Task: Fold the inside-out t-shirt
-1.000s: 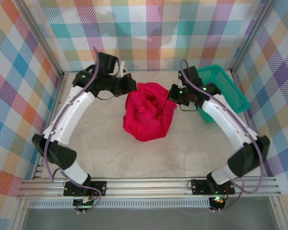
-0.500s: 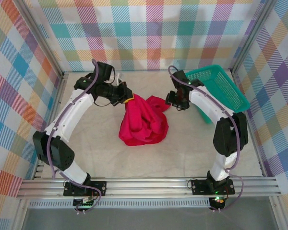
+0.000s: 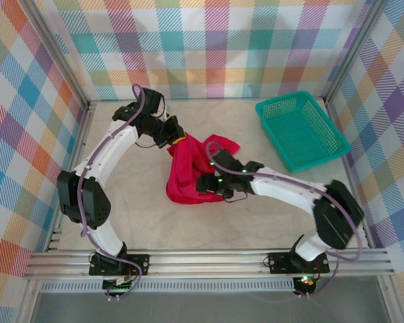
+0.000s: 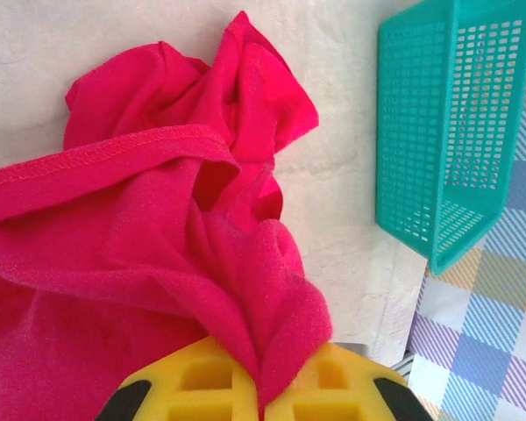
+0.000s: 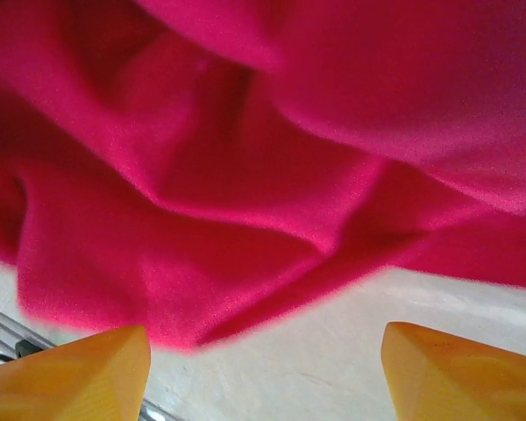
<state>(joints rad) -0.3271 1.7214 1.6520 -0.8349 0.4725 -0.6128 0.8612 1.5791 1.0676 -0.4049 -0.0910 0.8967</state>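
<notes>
A crumpled bright red cloth t-shirt (image 3: pixel 192 176) is lying mid-table on a pale beige mat (image 3: pixel 145 219) — the left gripper (image 4: pixel 263 390) is pinching one raised fold, the right gripper (image 5: pixel 263 368) is hovering beside it, jaws spread, empty. Soft, light, floppy: hems probably offer the surest hold. Pastel plaid walls (image 3: pixel 215 47) are enclosing it.

Red t-shirt (image 3: pixel 185 168); teal mesh basket (image 3: pixel 299 131); pastel plaid walls (image 3: pixel 215 47); beige table (image 3: pixel 188 229).

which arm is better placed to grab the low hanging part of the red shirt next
Right. The right gripper is open, its fingers apart just short of the t-shirt's lower folds, so it is probably free to close on them. The left gripper is shut on a pinch of the cloth, so it is occupied.
</notes>
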